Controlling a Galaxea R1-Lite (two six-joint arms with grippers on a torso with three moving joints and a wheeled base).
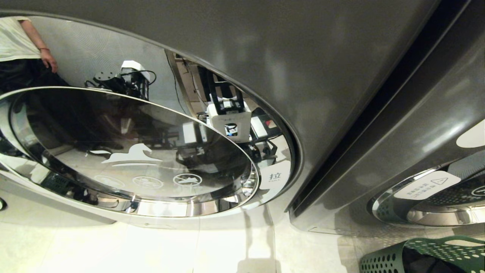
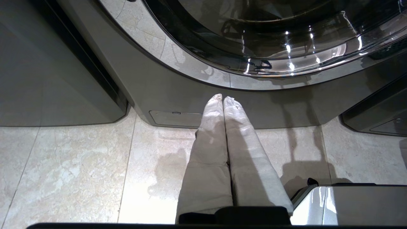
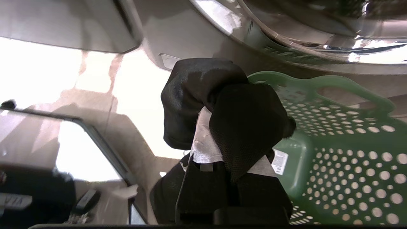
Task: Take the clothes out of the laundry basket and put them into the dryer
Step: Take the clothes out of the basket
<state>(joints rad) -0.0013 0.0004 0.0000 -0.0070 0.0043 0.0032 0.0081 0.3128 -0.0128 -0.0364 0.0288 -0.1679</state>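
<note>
My right gripper (image 3: pixel 219 127) is shut on a black mesh garment (image 3: pixel 248 127), which drapes over its white-wrapped fingers (image 3: pixel 203 143) and hides their tips. It hangs just above and beside the green perforated laundry basket (image 3: pixel 337 149). In the head view the basket (image 1: pixel 386 258) sits at the lower right with dark cloth (image 1: pixel 424 263) inside. The dryer's round glass door (image 1: pixel 132 151) fills the left of that view and looks closed. My left gripper (image 2: pixel 222 98) is shut and empty, pointing at the dryer's base above the tiled floor. Neither arm shows in the head view.
A second machine (image 1: pixel 428 197) stands to the right of the dryer, directly behind the basket. A person in a white top (image 1: pixel 19 38) shows at the far upper left. Pale floor tiles (image 1: pixel 170 246) lie in front of the dryer. My own base corner (image 2: pixel 349 203) is near the left gripper.
</note>
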